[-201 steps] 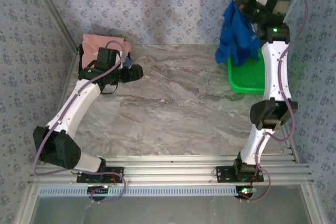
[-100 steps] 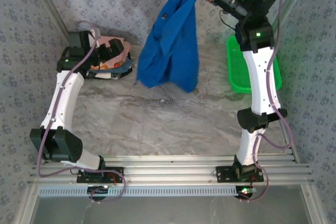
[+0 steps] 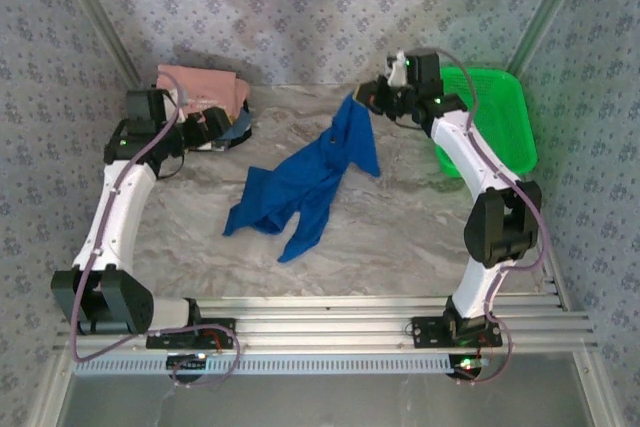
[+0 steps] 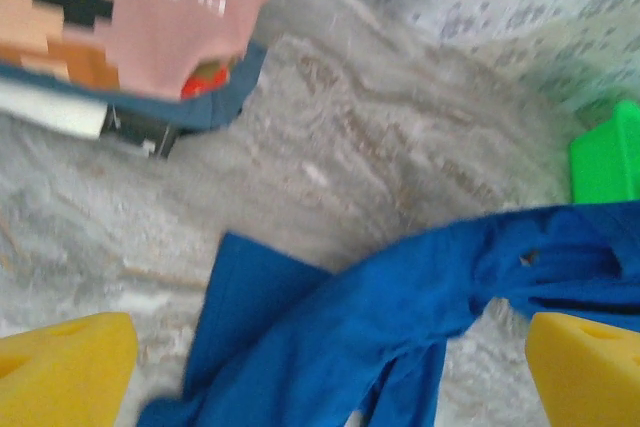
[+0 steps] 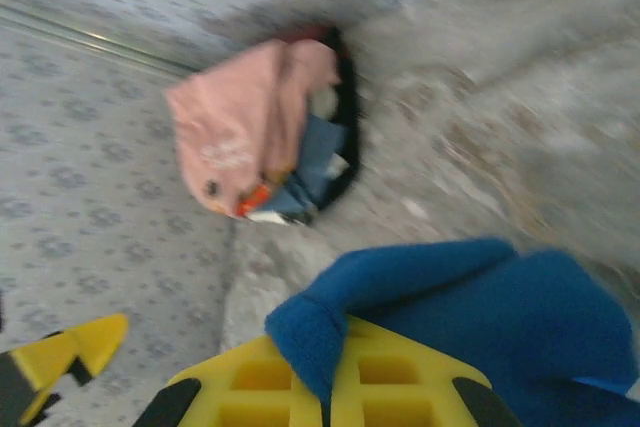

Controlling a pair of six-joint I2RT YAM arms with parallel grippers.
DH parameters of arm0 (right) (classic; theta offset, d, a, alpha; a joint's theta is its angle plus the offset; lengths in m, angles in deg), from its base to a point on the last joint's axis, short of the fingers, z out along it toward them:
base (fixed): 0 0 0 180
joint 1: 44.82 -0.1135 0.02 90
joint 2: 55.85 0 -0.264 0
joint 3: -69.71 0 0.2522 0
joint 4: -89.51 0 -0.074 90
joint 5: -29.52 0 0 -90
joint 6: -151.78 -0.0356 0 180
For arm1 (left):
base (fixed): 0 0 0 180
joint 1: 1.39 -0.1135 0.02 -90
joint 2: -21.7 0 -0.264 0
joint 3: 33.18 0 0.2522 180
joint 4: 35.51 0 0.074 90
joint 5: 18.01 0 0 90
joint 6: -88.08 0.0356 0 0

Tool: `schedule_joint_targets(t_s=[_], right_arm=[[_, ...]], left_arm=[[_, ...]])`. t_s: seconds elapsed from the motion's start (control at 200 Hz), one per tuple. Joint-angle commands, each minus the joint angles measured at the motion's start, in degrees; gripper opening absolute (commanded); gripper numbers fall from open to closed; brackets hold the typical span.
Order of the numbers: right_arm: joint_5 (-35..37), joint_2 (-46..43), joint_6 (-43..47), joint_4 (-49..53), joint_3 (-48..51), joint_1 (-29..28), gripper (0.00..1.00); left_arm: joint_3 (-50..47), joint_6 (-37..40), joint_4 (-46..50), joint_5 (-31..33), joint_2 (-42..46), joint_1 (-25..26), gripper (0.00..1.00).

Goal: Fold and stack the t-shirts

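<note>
1 blue t-shirt (image 3: 305, 182): table centre, far end clamped in right gripper (image 3: 365, 99) | 1 pink t-shirt (image 3: 200, 87): tops pile (image 4: 215, 112), far left | left gripper (image 4: 325, 367): jaws wide, empty | 1 green basket (image 3: 495, 112): far right

Your royal-blue t-shirt (image 3: 305, 182) sprawls crumpled across the counter (image 3: 400, 237), one end lifted; the salmon-pink t-shirt (image 3: 200, 85) tops folded darker t-shirts (image 3: 237, 127) far left.

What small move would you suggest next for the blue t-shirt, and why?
Probably bring the open left gripper to a loose edge of the blue t-shirt: the right gripper pinches one end, the rest lies crumpled on the table and needs spreading before folding.
</note>
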Motion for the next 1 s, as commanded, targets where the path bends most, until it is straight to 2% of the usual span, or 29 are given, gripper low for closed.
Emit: schedule_joint_targets(t_s=[0.0, 0.16, 0.295, 0.44, 0.595, 0.765, 0.994], right_arm=[[1.14, -7.1, 4.57, 0.11, 5.42, 1.94, 0.0], [2.12, -9.01, 8.2, 1.42, 13.1, 5.24, 0.0], [3.5, -8.95, 12.38, 4.62, 14.63, 5.65, 0.0], [5.04, -9.25, 14.42, 5.78, 17.17, 5.5, 0.06], [5.7, -9.24, 15.89, 6.69, 18.64, 5.23, 0.12], [6.65, -9.31, 17.33, 7.83, 19.58, 5.28, 0.13], [8.68, -10.21, 19.54, 9.97, 20.86, 6.16, 0.15]], left_arm=[[-4.04, 0.92, 3.25, -0.99, 2.87, 1.13, 1.0], [-11.86, -3.19, 6.97, -2.64, 5.29, 1.87, 1.0], [-18.61, -10.24, 8.44, -6.42, 6.09, 2.46, 0.97], [-25.95, -16.75, 11.81, -6.58, 6.77, 3.1, 0.92], [-31.05, -20.85, 11.92, -3.01, 7.87, 3.14, 0.88], [-33.05, -24.91, 6.42, 0.48, 6.03, 2.98, 0.83], [-35.5, -31.63, -8.82, 0.48, 0.42, 2.24, 0.78]])
